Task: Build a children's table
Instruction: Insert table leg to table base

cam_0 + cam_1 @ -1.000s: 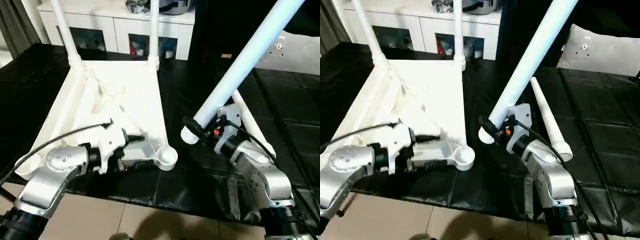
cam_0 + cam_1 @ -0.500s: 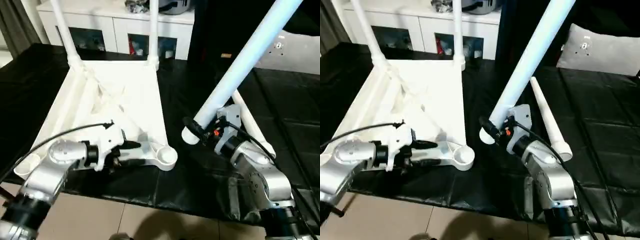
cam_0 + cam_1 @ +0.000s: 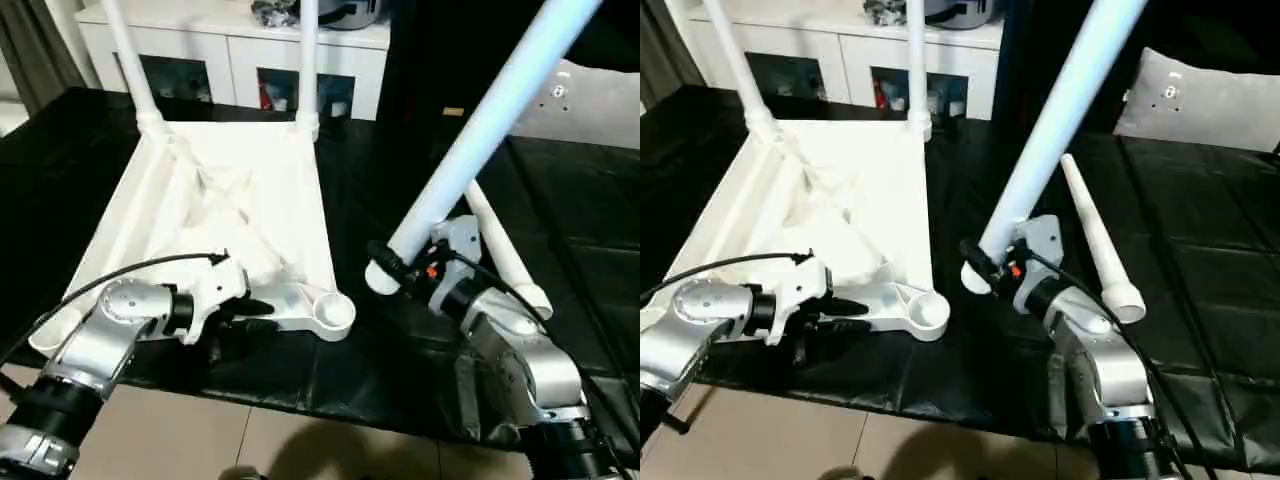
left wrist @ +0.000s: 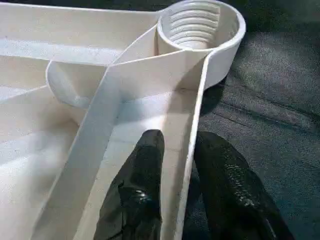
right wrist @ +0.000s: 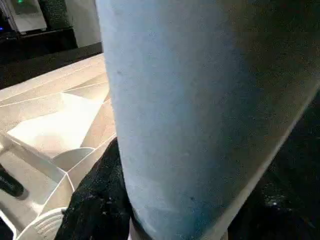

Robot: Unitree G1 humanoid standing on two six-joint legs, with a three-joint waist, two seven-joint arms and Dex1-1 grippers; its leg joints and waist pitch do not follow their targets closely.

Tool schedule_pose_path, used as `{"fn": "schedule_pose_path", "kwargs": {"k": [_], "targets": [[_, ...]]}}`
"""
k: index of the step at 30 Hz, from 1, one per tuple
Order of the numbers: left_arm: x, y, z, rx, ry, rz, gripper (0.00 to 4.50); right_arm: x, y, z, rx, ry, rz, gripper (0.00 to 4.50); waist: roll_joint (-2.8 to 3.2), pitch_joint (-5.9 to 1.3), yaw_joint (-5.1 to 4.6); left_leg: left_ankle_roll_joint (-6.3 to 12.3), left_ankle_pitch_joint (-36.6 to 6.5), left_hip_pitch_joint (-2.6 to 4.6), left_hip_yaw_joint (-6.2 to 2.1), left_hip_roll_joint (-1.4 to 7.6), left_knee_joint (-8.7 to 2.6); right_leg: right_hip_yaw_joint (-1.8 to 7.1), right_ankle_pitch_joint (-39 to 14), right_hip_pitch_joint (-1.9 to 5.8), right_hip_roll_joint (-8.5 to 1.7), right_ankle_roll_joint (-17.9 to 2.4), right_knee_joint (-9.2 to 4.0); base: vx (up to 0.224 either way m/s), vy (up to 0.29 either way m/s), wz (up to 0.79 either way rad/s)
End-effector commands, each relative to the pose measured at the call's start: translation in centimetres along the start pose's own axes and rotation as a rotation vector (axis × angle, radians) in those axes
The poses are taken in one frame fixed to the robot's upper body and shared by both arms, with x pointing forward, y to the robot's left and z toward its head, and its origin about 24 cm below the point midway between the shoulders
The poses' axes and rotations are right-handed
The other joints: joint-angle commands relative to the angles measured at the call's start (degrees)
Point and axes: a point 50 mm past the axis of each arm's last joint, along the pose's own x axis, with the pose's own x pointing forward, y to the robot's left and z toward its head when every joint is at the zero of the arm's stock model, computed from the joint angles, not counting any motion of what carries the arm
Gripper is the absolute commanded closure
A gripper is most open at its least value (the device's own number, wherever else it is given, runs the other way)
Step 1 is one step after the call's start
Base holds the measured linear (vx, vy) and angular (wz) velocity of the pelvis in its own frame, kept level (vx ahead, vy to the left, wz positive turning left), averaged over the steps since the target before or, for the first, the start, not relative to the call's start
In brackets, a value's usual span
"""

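Since a second ago the left gripper [image 4: 175,200] has narrowed astride the near rim of the upturned table top [image 3: 240,190]; steady it while the right gripper [image 3: 410,268], clamped around a leg [image 3: 480,130], lowers it squarely into the near-right socket [image 3: 333,313].

The upturned table top [image 3: 215,215] is lying on the black-covered work surface [image 3: 560,210], two legs [image 3: 128,55] standing in its far sockets. The left gripper [image 3: 250,305] is reaching at the near rim beside an empty corner socket [image 3: 333,312]. The right gripper [image 3: 405,268] is gripping a slanted leg [image 3: 480,130]; another leg [image 3: 505,255] is lying just behind it
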Motion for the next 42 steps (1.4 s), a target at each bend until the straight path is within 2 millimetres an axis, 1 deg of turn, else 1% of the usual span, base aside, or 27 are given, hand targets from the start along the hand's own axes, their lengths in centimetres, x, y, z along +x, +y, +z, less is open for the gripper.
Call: {"fn": "schedule_pose_path", "kwargs": {"k": [1, 3, 6, 8, 9, 10, 11, 12, 14, 15, 16, 17, 18, 19, 20, 21, 22, 23, 26, 27, 28, 32, 33, 35, 39, 40, 42], "targets": [[0.2, 0.4, 0.0, 0.012, 0.021, 0.004, 3.65, -0.1, -0.1, 0.3, -0.016, -0.011, -0.004, 2.58, 1.26, -3.77, -0.05, -0.41, -14.0, 0.52, -0.34, 1.67, -4.53, 3.56, -19.7, 3.14, -5.08, -5.5, -4.15, 0.0, 0.0, 0.0], [0.3, 0.5, 0.0, 0.015, 0.019, 0.004, 3.73, -0.1, -0.1, 0.3, -0.018, -0.01, -0.005, 2.58, 1.16, -3.65, -0.03, -0.27, -14.6, 0.55, -0.21, 1.52, -4.5, 3.5, -21.1, 3.13, -5.09, -5.3, -4.4, 0.0, 0.0, 0.0], [1.0, 0.9, 0.4, 0.039, 0.01, -0.002, 4.09, -0.1, -0.3, 0.3, -0.028, -0.008, -0.009, 2.58, 1.35, -3.61, -0.02, -0.23, -14.9, 0.57, -0.31, 1.44, -4.49, 3.33, -24.5, 3.12, -5.18, -3.9, -4.88, 0.0, 0.0, 0.0], [1.3, 1.0, 0.5, 0.05, 0.009, -0.006, 4.18, -0.1, -0.3, 0.4, -0.03, -0.01, -0.012, 2.58, 1.23, -3.64, -0.02, -0.17, -15.0, 0.61, -0.29, 1.4, -4.47, 3.29, -25.1, 3.14, -5.18, -3.4, -5.06, 0.0, 0.0, 0.0], [1.7, 1.0, 0.6, 0.062, 0.008, -0.014, 4.29, -0.2, -0.5, 0.4, -0.033, -0.011, -0.02, 2.58, 1.31, -3.74, -0.07, -0.2, -14.3, 0.4, -0.4, 1.54, -4.51, 3.32, -23.8, 3.28, -5.21, -3.5, -4.87, 0.0, 0.0, 0.0], [1.9, 1.0, 0.7, 0.071, 0.008, -0.021, 4.36, -0.3, -0.6, 0.5, -0.035, -0.011, -0.025, 2.58, 1.27, -3.83, -0.06, -0.22, -14.0, 0.42, -0.39, 1.58, -4.47, 3.35, -23.0, 3.28, -5.18, -3.7, -4.75, 0.0, 0.0, 0.0], [2.2, 1.0, 0.8, 0.079, 0.008, -0.025, 4.41, -0.3, -0.6, 0.5, -0.036, -0.011, -0.028, 2.58, 1.59, -3.91, -0.07, -0.26, -13.4, 0.32, -0.43, 1.57, -4.43, 3.41, -21.5, 3.35, -5.21, -4.2, -4.47, 0.0, 0.0, 0.0], [2.4, 1.0, 0.9, 0.088, 0.008, -0.029, 4.45, -0.3, -0.7, 0.5, -0.038, -0.012, -0.033, 2.58, 1.3, -3.98, -0.14, -0.15, -13.0, 0.36, -0.3, 1.55, -4.35, 3.48, -20.1, 3.32, -5.09, -4.5, -4.41, 0.0, 0.0, 0.0], [3.5, 0.9, 1.4, 0.114, -0.014, -0.048, 4.48, -0.3, -1.0, 0.7, -0.043, -0.02, -0.051, 2.58, 1.25, -4.07, -0.06, 0.01, -12.0, 0.25, -0.24, 1.5, -4.27, 3.52, -18.8, 3.46, -5.16, -5.0, -4.23, 0.0, 0.0, 0.0], [4.1, 0.8, 1.8, 0.124, -0.031, -0.059, 4.48, -0.4, -1.1, 0.8, -0.045, -0.024, -0.059, 2.58, 1.63, -4.07, -0.05, 0.2, -11.5, 0.18, -0.16, 1.39, -4.14, 3.53, -18.4, 3.44, -5.13, -5.1, -4.18, 0.0, 0.0, 0.0], [4.6, 0.7, 2.3, 0.136, -0.054, -0.076, 4.5, -0.4, -1.2, 0.9, -0.045, -0.029, -0.066, 2.58, 1.26, -4.03, -0.07, 0.55, -11.4, 0.16, -0.05, 1.32, -4.12, 3.46, -19.2, 3.52, -5.12, -4.9, -4.43, 0.0, 0.0, 0.0], [5.4, 0.1, 3.0, 0.16, -0.098, -0.12, 4.5, -0.4, -1.2, 1.0, -0.045, -0.034, -0.071, 2.58, 1.45, -4.12, 0.18, 0.97, -10.7, 0.15, 0.02, 1.25, -3.99, 3.51, -19.5, 3.53, -5.22, -5.0, -4.39, 0.0, 0.0, 0.0], [5.7, -0.1, 3.3, 0.168, -0.117, -0.14, 4.5, -0.4, -1.2, 1.0, -0.045, -0.035, -0.072, 2.58, 1.44, -4.14, 0.34, 1.12, -10.4, 0.01, -0.03, 1.24, -3.96, 3.48, -19.7, 3.55, -5.27, -4.8, -4.41, 0.0, 0.0, 0.0], [6.1, -0.4, 3.7, 0.165, -0.143, -0.163, 4.5, -0.5, -1.2, 1.1, -0.045, -0.036, -0.072, 2.58, 1.41, -4.23, 0.44, 1.45, -10.0, 0.11, 0.02, 1.35, -3.95, 3.51, -20.0, 3.43, -5.22, -4.7, -4.33, 0.0, 0.0, 0.0], [6.1, -0.4, 3.7, 0.164, -0.146, -0.165, 4.5, -0.5, -1.2, 1.1, -0.045, -0.036, -0.072, 2.58, 1.44, -4.25, 0.53, 1.61, -9.7, 0.08, 0.04, 1.37, -3.94, 3.53, -19.9, 3.42, -5.22, -4.7, -4.28, 0.0, 0.0, 0.0], [6.4, -0.8, 4.0, 0.162, -0.169, -0.187, 4.5, -0.6, -1.1, 1.1, -0.045, -0.037, -0.072, 2.58, 1.85, -4.2, 0.74, 1.91, -9.8, 0.09, 0.08, 1.44, -3.93, 3.48, -20.7, 3.24, -5.2, -4.4, -4.48, 0.0, 0.0, 0.0], [6.5, -1.0, 3.9, 0.164, -0.17, -0.2, 4.5, -0.6, -1.1, 1.1, -0.045, -0.038, -0.072, 2.58, 1.78, -4.2, 0.85, 1.94, -10.0, 0.09, 0.09, 1.4, -3.94, 3.45, -21.2, 3.26, -5.2, -4.2, -4.54, 0.0, 0.0, 0.0], [6.5, -1.2, 3.8, 0.173, -0.167, -0.214, 4.5, -0.7, -1.1, 1.0, -0.044, -0.039, -0.073, 2.58, 1.97, -4.16, 1.09, 1.95, -10.4, 0.18, 0.07, 1.39, -3.98, 3.39, -22.6, 3.16, -5.25, -3.8, -4.68, 0.0, 0.0, 0.0], [6.4, -1.3, 3.4, 0.189, -0.154, -0.226, 4.5, -0.8, -1.0, 1.0, -0.041, -0.04, -0.075, 2.58, 2.0, -4.1, 1.32, 1.84, -11.4, 0.31, 0.09, 1.32, -4.03, 3.25, -25.1, 2.98, -5.24, -2.6, -5.14, 0.0, 0.0, 0.0], [6.2, -1.4, 3.0, 0.199, -0.144, -0.229, 4.5, -0.8, -0.9, 0.8, -0.036, -0.04, -0.074, 2.58, 1.78, -4.07, 1.4, 1.86, -11.5, 0.18, 0.04, 1.25, -4.1, 3.14, -26.2, 3.01, -5.26, -1.9, -5.2, 0.0, 0.0, 0.0], [6.1, -1.4, 2.8, 0.203, -0.139, -0.231, 4.5, -0.8, -0.8, 0.8, -0.036, -0.039, -0.073, 2.58, 1.58, -4.03, 1.34, 1.9, -11.7, 0.19, 0.08, 1.25, -4.12, 3.11, -26.8, 2.96, -5.27, -1.6, -5.34, 0.0, 0.0, 0.0], [5.6, -0.9, 2.2, 0.209, -0.094, -0.177, 4.5, -0.6, -0.7, 0.7, -0.033, -0.036, -0.061, 2.58, 1.67, -3.98, 1.26, 1.77, -12.3, 0.25, 0.02, 1.15, -4.12, 2.91, -28.8, 2.76, -5.26, -0.5, -5.57, 0.0, 0.0, 0.0], [5.3, -0.5, 1.9, 0.198, -0.083, -0.139, 4.5, -0.4, -0.5, 0.8, -0.033, -0.035, -0.051, 2.58, 1.46, -3.96, 1.26, 1.82, -12.5, 0.34, 0.08, 1.07, -4.08, 2.86, -29.5, 2.68, -5.24, -0.1, -5.73, 0.0, 0.0, 0.0], [5.2, -0.3, 1.8, 0.193, -0.081, -0.123, 4.5, -0.4, -0.5, 0.8, -0.032, -0.035, -0.047, 2.58, 1.54, -3.9, 1.19, 1.88, -12.6, 0.18, 0.06, 1.05, -4.14, 2.79, -29.8, 2.73, -5.25, 0.1, -5.77, 0.0, 0.0, 0.0], [4.1, 0.5, 1.8, 0.15, -0.112, -0.068, 4.5, -0.3, 0.2, 0.9, -0.015, -0.013, 0.02, 2.58, 1.61, -3.89, 1.12, 1.96, -12.5, 0.21, 0.1, 0.87, -4.04, 2.69, -31.0, 2.66, -5.21, 0.9, -6.04, 0.0, 0.0, 0.0], [3.7, 0.6, 1.6, 0.148, -0.101, -0.062, 4.5, -0.3, 0.5, 1.0, -0.002, -0.007, 0.038, 2.58, 1.63, -3.87, 1.01, 2.02, -12.4, 0.04, 0.07, 0.77, -4.06, 2.62, -31.0, 2.81, -5.15, 1.1, -6.03, 0.0, 0.0, 0.0], [3.3, 0.8, 1.2, 0.15, -0.079, -0.063, 4.5, -0.2, 0.6, 1.0, 0.004, 0.001, 0.052, 2.58, 1.77, -3.93, 0.61, 1.87, -12.5, 0.0, -0.01, 0.79, -4.1, 2.58, -30.4, 2.77, -5.05, 1.3, -6.02, 0.0, 0.0, 0.0]]}}
